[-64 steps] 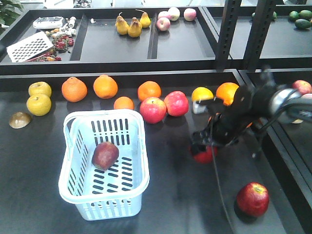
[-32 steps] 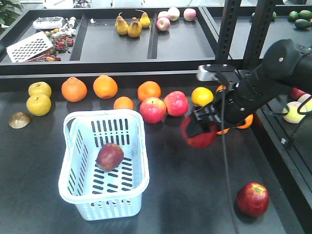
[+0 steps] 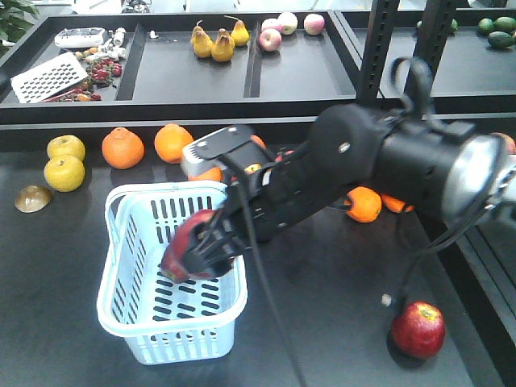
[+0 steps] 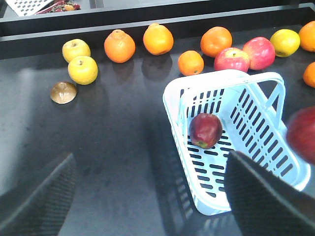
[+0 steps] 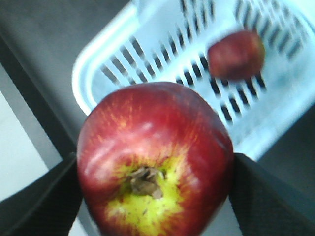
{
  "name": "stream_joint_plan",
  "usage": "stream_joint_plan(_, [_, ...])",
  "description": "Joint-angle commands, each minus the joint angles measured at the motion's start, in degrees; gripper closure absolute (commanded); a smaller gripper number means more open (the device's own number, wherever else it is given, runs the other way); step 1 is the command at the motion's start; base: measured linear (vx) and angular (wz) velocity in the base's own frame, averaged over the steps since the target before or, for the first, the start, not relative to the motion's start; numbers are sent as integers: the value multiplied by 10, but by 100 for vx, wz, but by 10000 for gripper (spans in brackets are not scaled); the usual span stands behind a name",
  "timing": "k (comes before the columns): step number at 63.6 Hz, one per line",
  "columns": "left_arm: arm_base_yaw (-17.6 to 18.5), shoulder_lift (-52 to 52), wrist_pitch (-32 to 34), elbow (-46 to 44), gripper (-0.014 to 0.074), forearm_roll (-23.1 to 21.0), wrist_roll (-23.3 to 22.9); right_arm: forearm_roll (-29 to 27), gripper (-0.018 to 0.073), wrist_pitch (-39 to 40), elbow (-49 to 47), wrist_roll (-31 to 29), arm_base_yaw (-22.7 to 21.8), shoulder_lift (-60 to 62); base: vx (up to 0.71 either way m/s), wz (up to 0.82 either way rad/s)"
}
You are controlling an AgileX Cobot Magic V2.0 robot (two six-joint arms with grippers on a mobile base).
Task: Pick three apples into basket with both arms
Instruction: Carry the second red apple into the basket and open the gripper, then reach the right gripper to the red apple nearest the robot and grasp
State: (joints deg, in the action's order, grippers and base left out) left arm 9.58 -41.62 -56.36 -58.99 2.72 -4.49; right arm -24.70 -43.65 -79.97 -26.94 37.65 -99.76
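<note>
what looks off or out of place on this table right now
Little stands out. A brown half-round object lies alone at the table's left edge, beside the yellow fruit; what it is cannot be told. One dark red apple sits apart, front right.

The right arm [image 3: 363,165] is bulky and matte black, with rounded housings, a small pale dot on its upper segment and a polished grey-silver section [image 3: 476,173] toward its base. A white-grey plate [image 3: 211,150] sits at the wrist. Thin black cables [image 3: 270,322] trail along and below it, one looping above the arm. The right end effector [image 5: 155,196] has black fingers [image 5: 268,196]; the left end effector [image 4: 147,196] shows dark, finely textured pads [image 4: 42,201].
</note>
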Motion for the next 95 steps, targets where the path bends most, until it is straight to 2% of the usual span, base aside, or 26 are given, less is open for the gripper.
stream_joint_plan(1, [-1, 1, 35, -12, 22, 0, -5, -8, 239, 68, -15, -24, 15, 8, 0, 0])
stream_joint_plan(13, [-1, 1, 35, -12, 22, 0, -5, -8, 15, 124, -15, -24, 18, -25, 0, 0])
stream_joint_plan(21, [-1, 1, 35, -12, 22, 0, -5, -8, -96, 151, -15, -13, 18, -38, 0, 0])
stream_joint_plan(33, [-1, 1, 35, -12, 22, 0, -5, -4, -146, 139, -15, 11, 17, -35, 0, 0])
stream_joint_plan(41, [-1, 1, 35, -12, 22, 0, -5, 3, -137, 81, -15, 32, -5, -17, 0, 0])
stream_joint_plan(48, [-1, 1, 35, -12, 22, 0, -5, 22, -119, 8, -15, 34, -49, 4, 0, 0])
stream_joint_plan(58, [-1, 1, 35, -12, 22, 0, -5, 30, -90, -75, -15, 34, -135, 21, 0, 0])
stream_joint_plan(63, [-1, 1, 35, -12, 22, 0, -5, 50, -82, -96, -8, 47, -180, 20, 0, 0])
stream_joint_plan(79, [-1, 1, 35, -12, 22, 0, -5, 145, -76, -39, 113, 136, -307, 20, 0, 0])
stream_joint_plan(95, [-1, 1, 35, -12, 22, 0, -5, 146, -75, 72, 194, 141, -393, 1, 0, 0])
